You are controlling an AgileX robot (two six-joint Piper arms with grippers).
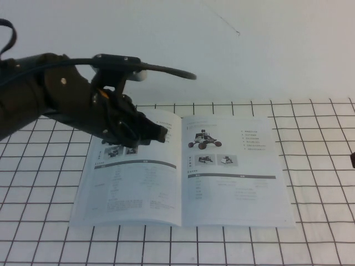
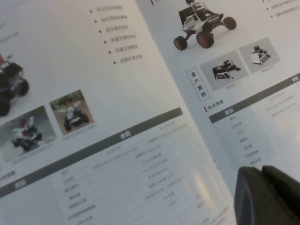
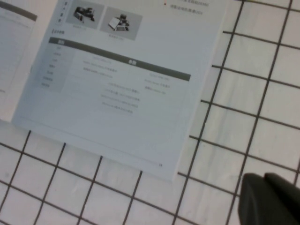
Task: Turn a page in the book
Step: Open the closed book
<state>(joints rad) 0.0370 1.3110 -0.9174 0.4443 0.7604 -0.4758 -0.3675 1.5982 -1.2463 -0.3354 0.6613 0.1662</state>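
Note:
The book (image 1: 183, 172) lies open and flat on the grid table. The page (image 1: 233, 172) is its right-hand leaf, showing a big-wheeled rover photo, two small photos and a grey bar; it also shows in the left wrist view (image 2: 243, 93) and the right wrist view (image 3: 117, 84). The left-hand leaf (image 1: 130, 183) shows a dark robot above two small photos. My left gripper (image 1: 162, 133) hangs over the top of the left-hand leaf near the spine, its fingers (image 2: 248, 187) together and empty. My right gripper (image 1: 353, 160) sits at the table's right edge, away from the book, its fingers (image 3: 253, 192) together and empty.
The white table (image 1: 310, 233) with a black grid runs all round the book. A white wall (image 1: 249, 50) stands behind. My left arm and its cable (image 1: 166, 71) reach over the table's back left.

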